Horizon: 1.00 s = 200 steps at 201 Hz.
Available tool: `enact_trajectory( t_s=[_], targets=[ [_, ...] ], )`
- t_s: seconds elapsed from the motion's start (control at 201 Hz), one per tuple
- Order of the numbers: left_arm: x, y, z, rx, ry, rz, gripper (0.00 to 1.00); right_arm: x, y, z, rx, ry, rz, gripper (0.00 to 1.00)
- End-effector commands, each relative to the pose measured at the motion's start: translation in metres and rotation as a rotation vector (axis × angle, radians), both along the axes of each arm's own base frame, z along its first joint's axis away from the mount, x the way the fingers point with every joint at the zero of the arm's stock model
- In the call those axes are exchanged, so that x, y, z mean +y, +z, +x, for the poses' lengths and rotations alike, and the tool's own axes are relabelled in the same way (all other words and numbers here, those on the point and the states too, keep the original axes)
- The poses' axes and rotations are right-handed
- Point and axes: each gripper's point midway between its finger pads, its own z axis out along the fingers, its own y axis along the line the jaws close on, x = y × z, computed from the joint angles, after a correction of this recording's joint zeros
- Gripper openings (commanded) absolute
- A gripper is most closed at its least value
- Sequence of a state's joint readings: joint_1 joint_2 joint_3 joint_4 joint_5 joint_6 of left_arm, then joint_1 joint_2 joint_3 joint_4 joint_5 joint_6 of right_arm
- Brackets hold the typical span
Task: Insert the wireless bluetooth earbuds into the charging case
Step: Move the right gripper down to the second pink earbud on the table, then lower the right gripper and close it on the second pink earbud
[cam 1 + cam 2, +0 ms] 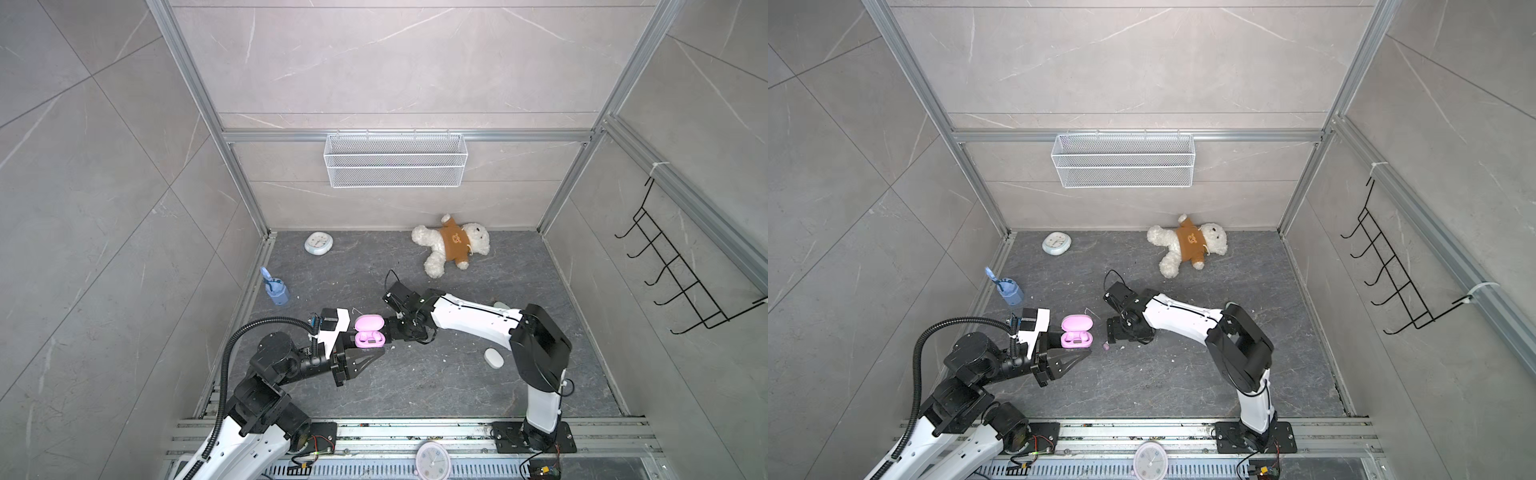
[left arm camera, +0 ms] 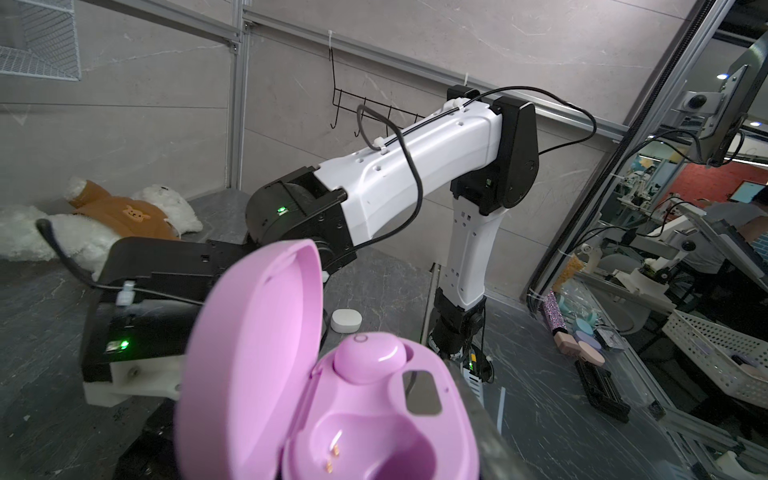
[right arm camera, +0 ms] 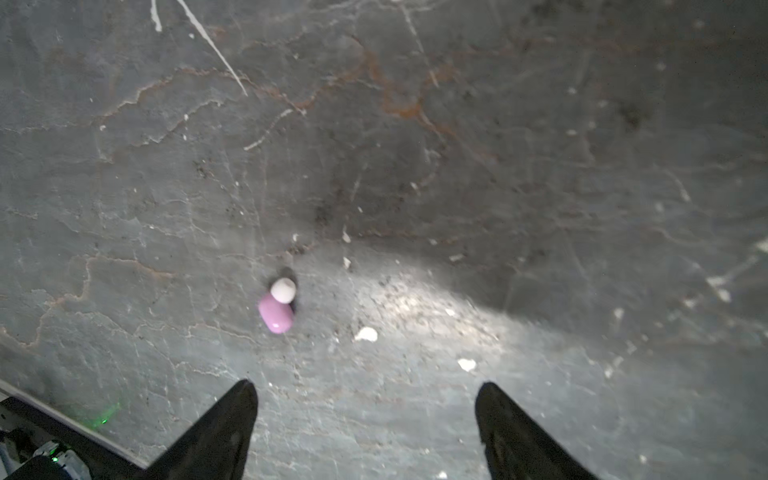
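My left gripper (image 1: 375, 347) is shut on the pink charging case (image 1: 368, 331), held off the floor with its lid standing open. In the left wrist view one pink earbud (image 2: 369, 361) sits in the case (image 2: 257, 332), and the socket beside it (image 2: 374, 436) is empty, gold contacts showing. A second pink earbud (image 3: 275, 312) with a pale tip lies on the dark floor, also seen in a top view as an earbud (image 1: 1106, 346) just right of the case (image 1: 1076, 331). My right gripper (image 3: 365, 397) hovers over the floor, open and empty, the earbud ahead of its fingertips and nearer one finger.
A white closed case (image 1: 493, 358) lies by the right arm, and a mint one (image 1: 501, 305) peeks from behind it. Teddy bear (image 1: 451, 245), small clock (image 1: 318, 243) and blue cup (image 1: 276, 291) sit further back. White crumbs dot the floor.
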<state>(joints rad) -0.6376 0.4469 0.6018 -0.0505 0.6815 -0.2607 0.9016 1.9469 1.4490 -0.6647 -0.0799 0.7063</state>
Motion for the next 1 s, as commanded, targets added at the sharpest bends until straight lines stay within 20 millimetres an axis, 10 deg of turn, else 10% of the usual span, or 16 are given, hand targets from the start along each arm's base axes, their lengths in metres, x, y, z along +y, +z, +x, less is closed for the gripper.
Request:
enact_trajectory(
  t_s=[0.0,0.329,0.991],
  targets=[
    [0.004,0.015,-0.003,-0.050,0.010,-0.019,0.21,0.012,-0.008,0.004,0.003,0.053,-0.046,0.86],
    [0.007,0.022,-0.008,-0.061,0.005,-0.024,0.20,0.027,-0.045,-0.006,0.080,0.135,-0.196,0.87],
    [0.007,0.023,-0.009,-0.059,0.002,-0.032,0.20,-0.052,-0.049,-0.005,0.022,0.097,-0.460,0.90]
  ],
)
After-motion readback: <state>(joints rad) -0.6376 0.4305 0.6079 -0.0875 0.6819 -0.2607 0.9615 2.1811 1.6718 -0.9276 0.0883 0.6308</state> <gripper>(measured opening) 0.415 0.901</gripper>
